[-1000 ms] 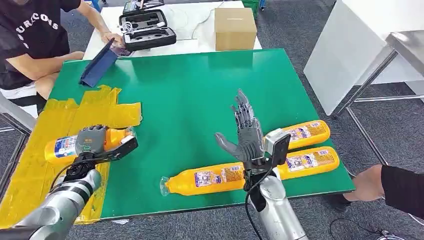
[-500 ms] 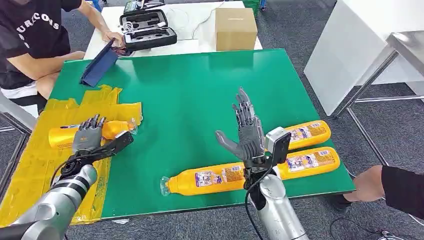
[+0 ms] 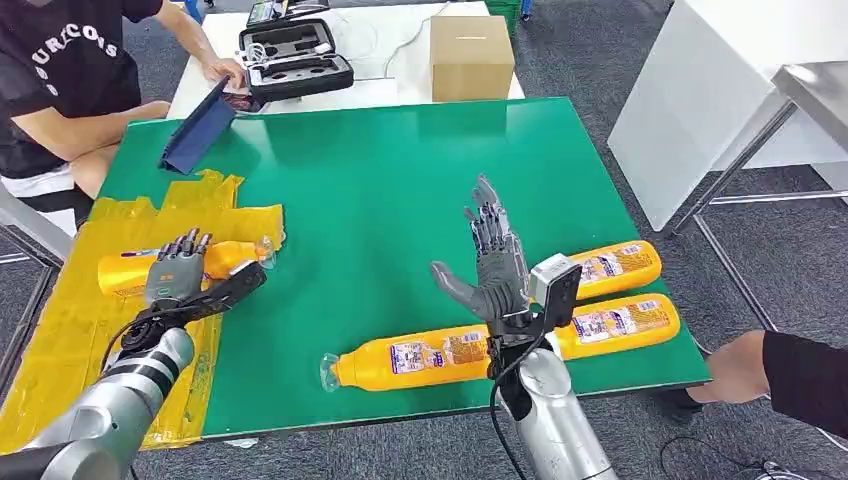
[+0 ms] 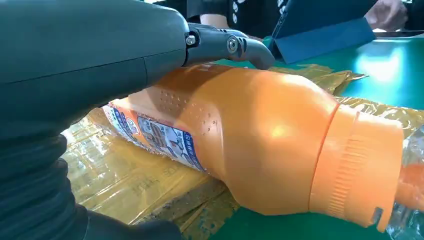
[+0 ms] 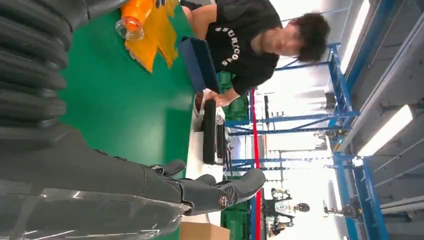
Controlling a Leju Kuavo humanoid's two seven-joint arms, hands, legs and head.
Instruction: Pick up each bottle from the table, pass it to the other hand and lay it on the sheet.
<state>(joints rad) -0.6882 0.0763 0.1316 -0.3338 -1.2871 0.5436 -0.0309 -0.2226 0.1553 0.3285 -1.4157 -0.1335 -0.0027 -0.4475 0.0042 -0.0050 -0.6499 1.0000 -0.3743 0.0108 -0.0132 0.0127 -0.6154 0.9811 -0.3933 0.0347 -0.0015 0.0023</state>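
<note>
While you watch the head view, your left hand point(image 3: 172, 277) sits over the yellow sheet point(image 3: 60, 330) at the left side of the green table point(image 3: 380, 190), its fingers spread and raised above an orange bottle point(image 3: 225, 256) that lies on its side on the sheet, cap end pointing toward the middle of the table. From your left wrist camera that bottle point(image 4: 260, 135) lies just beside the hand; one dark finger point(image 4: 230, 46) reaches over its shoulder, but you cannot tell whether it touches the plastic, and nothing is wrapped around the bottle. Your right hand point(image 3: 490, 262) stands upright near the table's front right, palm open, fingers apart and thumb out to the side, holding nothing; the right wrist camera shows its fingers point(image 5: 210, 190) straight and splayed. Just in front of that hand lies a second bottle point(image 3: 410, 362) on its side along the front edge, clear cap end to the left. To its right lie a third bottle point(image 3: 615, 322) and, behind that one, a fourth bottle point(image 3: 615, 265), both on the green surface, close together. At the far left corner a person point(image 3: 60, 90) sits with a hand on a dark blue tablet case point(image 3: 197, 128). Beyond the table stand a cardboard box point(image 3: 470, 55) and an open black case point(image 3: 293, 60).
</note>
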